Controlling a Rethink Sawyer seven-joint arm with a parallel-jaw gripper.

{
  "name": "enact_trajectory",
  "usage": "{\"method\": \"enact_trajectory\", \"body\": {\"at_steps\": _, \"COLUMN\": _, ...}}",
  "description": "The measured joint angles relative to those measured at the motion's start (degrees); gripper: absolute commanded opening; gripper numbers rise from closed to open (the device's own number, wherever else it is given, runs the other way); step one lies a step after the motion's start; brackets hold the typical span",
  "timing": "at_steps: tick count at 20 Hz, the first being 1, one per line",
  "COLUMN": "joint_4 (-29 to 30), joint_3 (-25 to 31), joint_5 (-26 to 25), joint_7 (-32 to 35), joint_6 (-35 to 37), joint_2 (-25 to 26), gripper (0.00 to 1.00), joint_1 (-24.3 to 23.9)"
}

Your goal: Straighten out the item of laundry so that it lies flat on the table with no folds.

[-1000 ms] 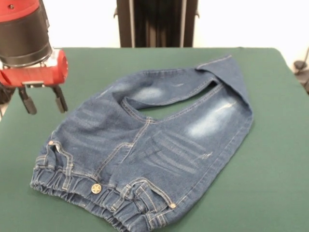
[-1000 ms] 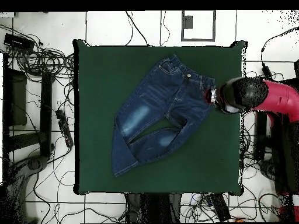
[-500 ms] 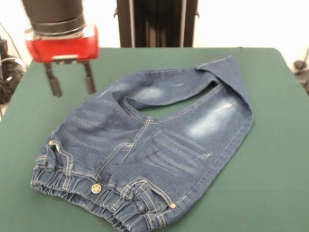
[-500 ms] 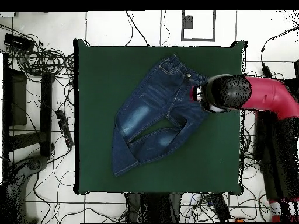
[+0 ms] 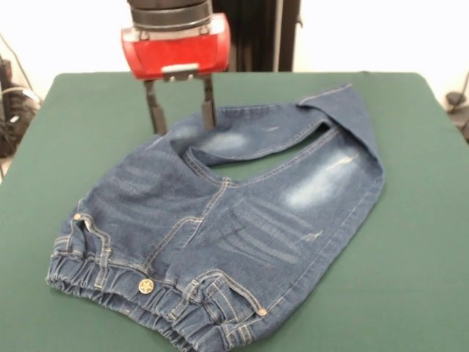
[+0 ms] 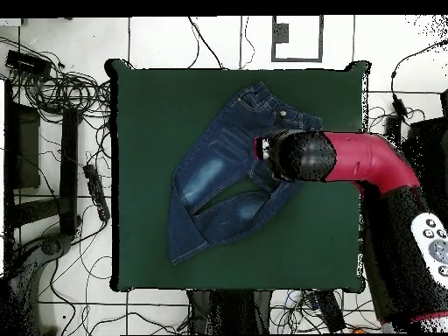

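Observation:
The item of laundry point(image 5: 234, 220) is a small pair of blue jeans lying on the green table point(image 5: 410, 257). Its gathered waistband with a star button point(image 5: 146, 286) is at the front left. The legs run to the far right, where they bend and fold back, with a slit of green point(image 5: 242, 170) showing between them. My gripper point(image 5: 182, 126) hangs open over the far leg's upper edge, with nothing between its fingers point(image 5: 155, 117). Seen from overhead, the jeans point(image 6: 219, 179) lie diagonally on the table point(image 6: 149, 131) and my arm point(image 6: 350, 162) covers their right side.
A black pedestal point(image 5: 238, 33) stands behind the table's far edge. Tangled cables point(image 6: 61, 96) and black equipment point(image 6: 22, 149) lie on the floor to the left of the table in the overhead view. Bare green cloth surrounds the jeans on all sides.
My gripper has moved rightwards in the front view, from beside the table's left edge to above the jeans' far leg. It stays open. The jeans have not moved.

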Motion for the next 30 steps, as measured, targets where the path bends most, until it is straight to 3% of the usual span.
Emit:
{"method": "enact_trajectory", "body": {"at_steps": 10, "joint_4": 12.3, "joint_3": -6.9, "joint_5": 4.7, "joint_7": 2.0, "joint_6": -8.4, "joint_2": -4.4, "gripper": 1.0, "joint_1": -0.7}}
{"method": "enact_trajectory", "body": {"at_steps": 18, "joint_4": 17.8, "joint_3": -12.5, "joint_5": 6.7, "joint_7": 4.4, "joint_6": -17.9, "joint_2": -4.5, "gripper": 1.0, "joint_1": 1.1}}
{"method": "enact_trajectory", "body": {"at_steps": 24, "joint_4": 20.7, "joint_3": -16.9, "joint_5": 7.9, "joint_7": 7.5, "joint_6": -25.2, "joint_2": -3.9, "gripper": 1.0, "joint_1": 5.6}}
{"method": "enact_trajectory", "body": {"at_steps": 30, "joint_4": 22.7, "joint_3": -21.3, "joint_5": 12.3, "joint_7": 12.3, "joint_6": -32.1, "joint_2": -1.6, "gripper": 1.0, "joint_1": 13.8}}
